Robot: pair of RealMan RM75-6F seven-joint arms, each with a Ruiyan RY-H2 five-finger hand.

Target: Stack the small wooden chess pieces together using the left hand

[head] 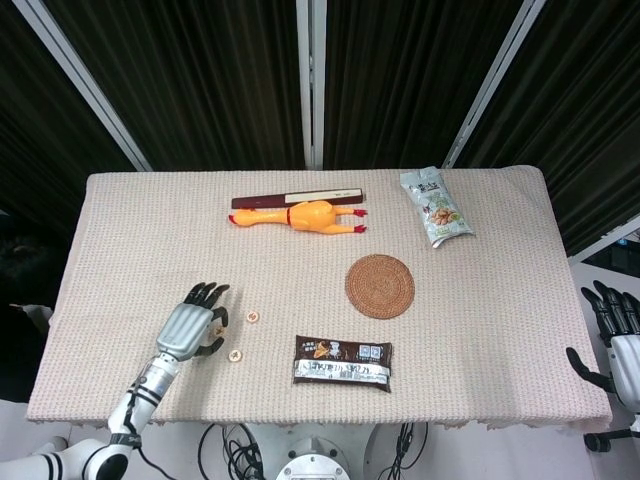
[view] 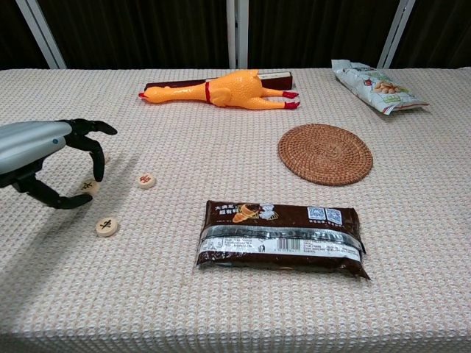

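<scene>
Four small round wooden chess pieces lie at the front left of the table. One piece (view: 146, 180) (head: 253, 317) sits on the cloth, and a second piece (view: 107, 226) (head: 235, 354) lies nearer the front edge. My left hand (view: 44, 158) (head: 190, 328) hovers just left of them with its fingers curled. It pinches a third piece (view: 88, 187) between thumb and fingers, a little above the cloth. My right hand (head: 615, 345) hangs off the table's right edge, fingers apart, holding nothing.
A brown snack packet (view: 280, 237) lies right of the pieces. A rattan coaster (view: 325, 153) sits mid-table. A yellow rubber chicken (view: 221, 92) lies in front of a dark long box (head: 298, 199) at the back. A snack bag (view: 372, 84) lies at the back right.
</scene>
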